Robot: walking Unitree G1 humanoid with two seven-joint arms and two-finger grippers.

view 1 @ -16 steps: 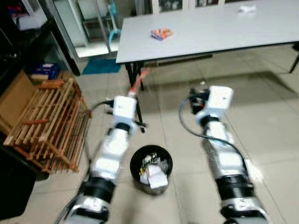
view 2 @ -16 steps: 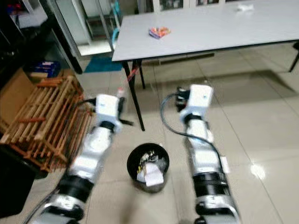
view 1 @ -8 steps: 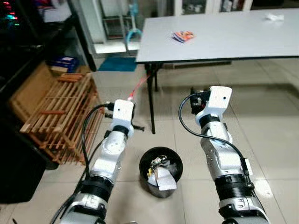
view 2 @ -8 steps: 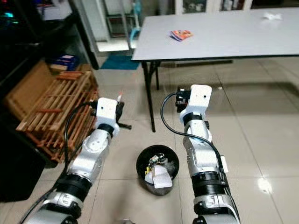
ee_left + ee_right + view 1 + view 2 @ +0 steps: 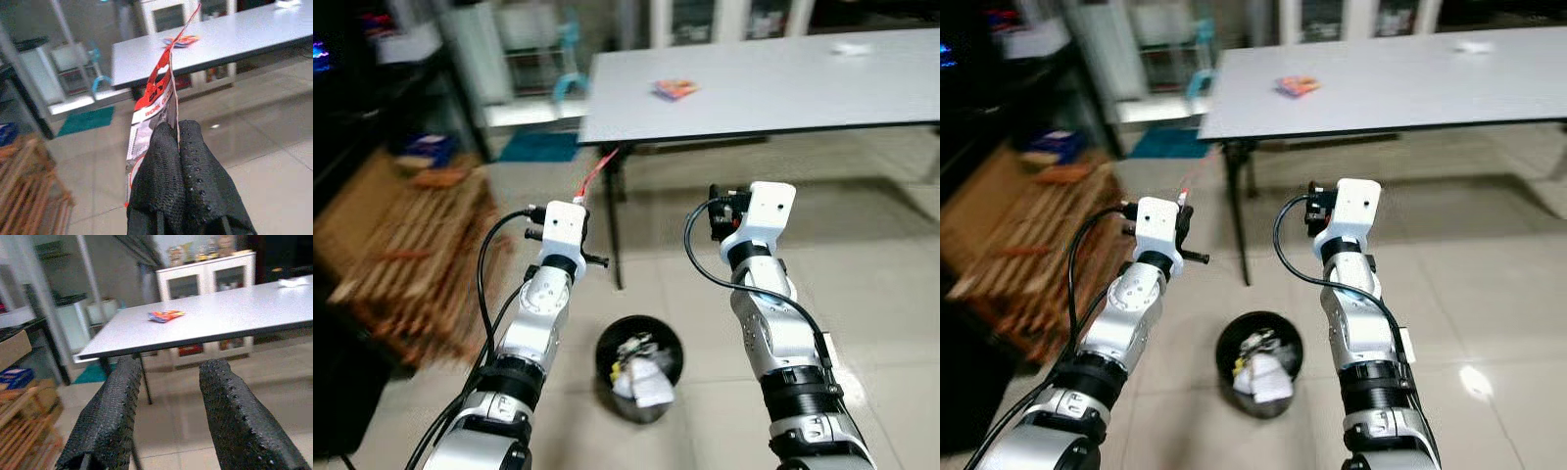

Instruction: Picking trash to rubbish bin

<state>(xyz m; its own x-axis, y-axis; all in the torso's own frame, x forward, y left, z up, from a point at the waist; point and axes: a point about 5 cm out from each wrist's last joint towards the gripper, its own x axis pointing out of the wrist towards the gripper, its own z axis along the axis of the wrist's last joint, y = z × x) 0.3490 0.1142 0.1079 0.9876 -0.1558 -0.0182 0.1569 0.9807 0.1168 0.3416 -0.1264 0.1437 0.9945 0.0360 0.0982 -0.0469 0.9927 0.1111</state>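
My left gripper [image 5: 177,128] is shut on a red and white wrapper [image 5: 155,93], which sticks up past its black fingertips. In the head views that wrapper [image 5: 594,175] shows as a thin red strip above the left wrist, held over the floor to the left of the bin. The black round rubbish bin [image 5: 610,341] stands on the tiles between my two arms, with paper and scraps inside. My right gripper [image 5: 171,363] is open and empty, raised at chest height and facing the table. A colourful wrapper [image 5: 674,89] lies on the grey table [image 5: 783,98].
A white crumpled scrap [image 5: 850,48] lies far back on the table. The black table leg [image 5: 614,230] stands just behind the bin. A wooden slatted crate [image 5: 406,259] sits on the left, with dark furniture beyond it. Tiled floor opens to the right.
The head camera has swung and the whole scene has shifted sideways. Both arms keep their raised pose, and the left gripper still holds the wrapper.
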